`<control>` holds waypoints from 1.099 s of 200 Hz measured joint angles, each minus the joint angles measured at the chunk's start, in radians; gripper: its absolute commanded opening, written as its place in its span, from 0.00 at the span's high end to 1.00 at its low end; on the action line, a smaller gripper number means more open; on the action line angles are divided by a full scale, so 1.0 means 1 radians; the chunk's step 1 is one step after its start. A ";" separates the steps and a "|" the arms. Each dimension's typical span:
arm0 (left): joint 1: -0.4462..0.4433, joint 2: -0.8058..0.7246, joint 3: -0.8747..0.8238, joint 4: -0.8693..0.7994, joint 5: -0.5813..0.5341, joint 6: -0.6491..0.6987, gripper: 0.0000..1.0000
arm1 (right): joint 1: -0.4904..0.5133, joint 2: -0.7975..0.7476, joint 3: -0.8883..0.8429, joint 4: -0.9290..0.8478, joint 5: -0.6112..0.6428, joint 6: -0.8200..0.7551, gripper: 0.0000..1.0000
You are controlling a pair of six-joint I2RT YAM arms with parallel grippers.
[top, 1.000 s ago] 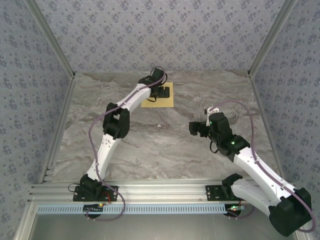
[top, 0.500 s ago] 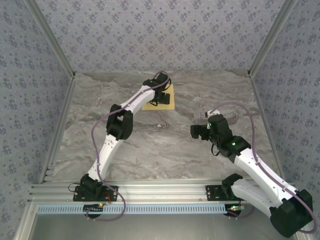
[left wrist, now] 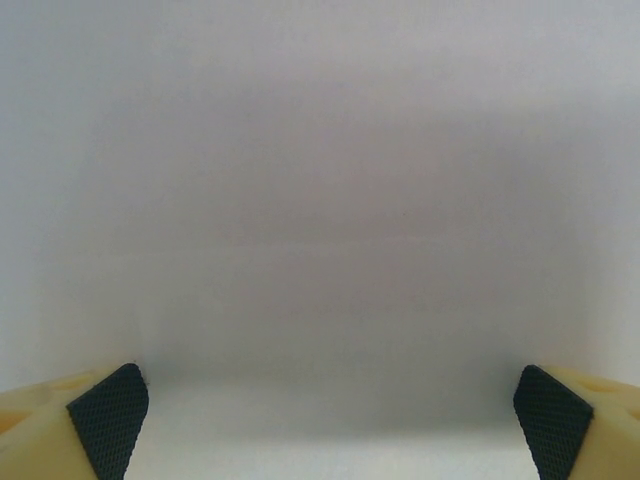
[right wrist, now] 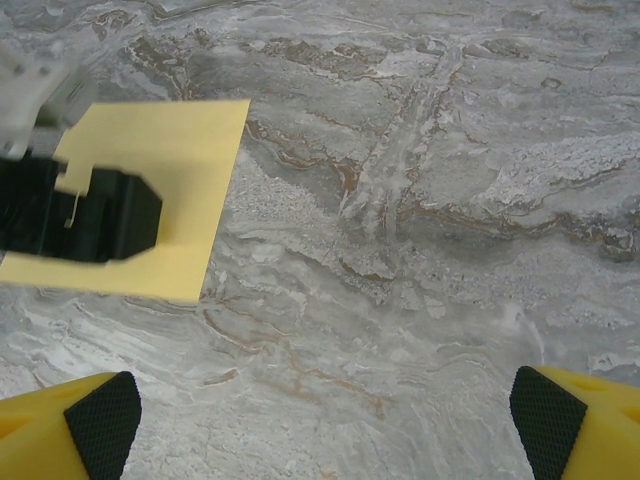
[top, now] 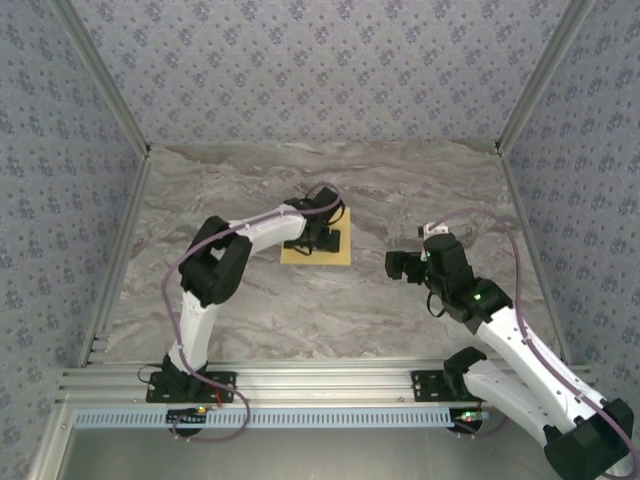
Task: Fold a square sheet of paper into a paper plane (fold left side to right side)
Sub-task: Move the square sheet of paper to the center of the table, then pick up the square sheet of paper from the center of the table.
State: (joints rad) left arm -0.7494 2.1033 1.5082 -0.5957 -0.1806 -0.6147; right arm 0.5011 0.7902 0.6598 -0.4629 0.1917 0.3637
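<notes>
A: Near side first. R arm's jaws?
B: The right gripper (top: 395,264) hangs over bare stone, right of centre. Jaws spread wide, nothing btwn them. On its wrist cam the yellow fingers w/ black pads (right wrist: 100,425) sit at the two bottom corners, w/ just marble under the gap.

A: And the L one, farther in?
B: The left gripper (top: 328,240) is abt mid-table, pointing down over the square sheet of paper (top: 340,258). Jaws wide apart too, not clamped on anything. Its own cam is a pale blur, w/ the dark pads (left wrist: 108,420) far out at the lower corners. Whether the tips touch the sheet, can't tell.

A: Sheet itself?
B: Flat, unfolded, yellow-orange, lying on the table (top: 440,190) abt centre, left of the R gripper and apart from it. The L gripper's black body covers part of it. The right edge and near strip are bare.

A: Surface, room?
B: An alu rail (top: 320,385) runs along the near edge, w/ both arm bases bolted to it. The top is grey-brown veined marble look. Alu posts (top: 100,80) slant up at the far corners. The walls (top: 320,70) at left, far and right have blue-grey floral paper.
</notes>
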 measured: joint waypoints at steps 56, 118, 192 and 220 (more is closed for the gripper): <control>-0.173 -0.149 -0.220 0.043 -0.032 -0.122 0.02 | 0.009 0.043 -0.019 0.016 -0.002 0.014 0.00; -0.157 -0.390 -0.360 0.054 0.021 -0.142 0.02 | 0.014 0.406 0.023 0.125 -0.027 0.008 0.00; 0.011 -0.542 -0.660 0.387 0.332 -0.227 0.07 | 0.061 0.920 0.376 0.298 -0.136 0.011 0.00; 0.012 -0.513 -0.669 0.428 0.364 -0.244 0.07 | 0.082 1.032 0.456 0.303 -0.136 0.014 0.00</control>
State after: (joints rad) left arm -0.7376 1.5902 0.8391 -0.1677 0.1837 -0.8589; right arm 0.5831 1.8221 1.1156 -0.1604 0.0559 0.3782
